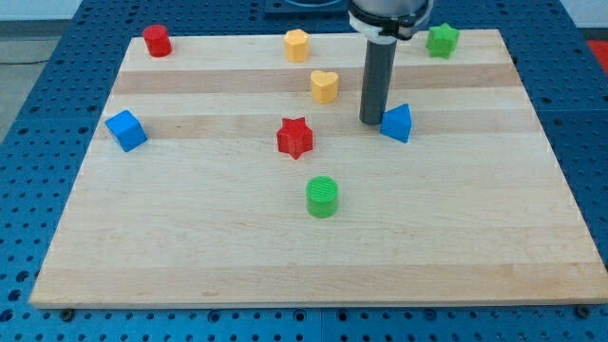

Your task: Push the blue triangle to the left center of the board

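Observation:
The blue triangle (398,123) lies right of the board's middle. My tip (370,123) rests on the board just at the triangle's left side, touching or nearly touching it. The dark rod rises from there toward the view's top. A blue cube (125,130) sits near the board's left edge, about mid-height.
A red star (294,138) and a green cylinder (322,197) lie left of my tip. A yellow heart (325,86) and a yellow hexagon (297,45) sit above. A red cylinder (157,41) is at the top left, a green star (441,40) at the top right.

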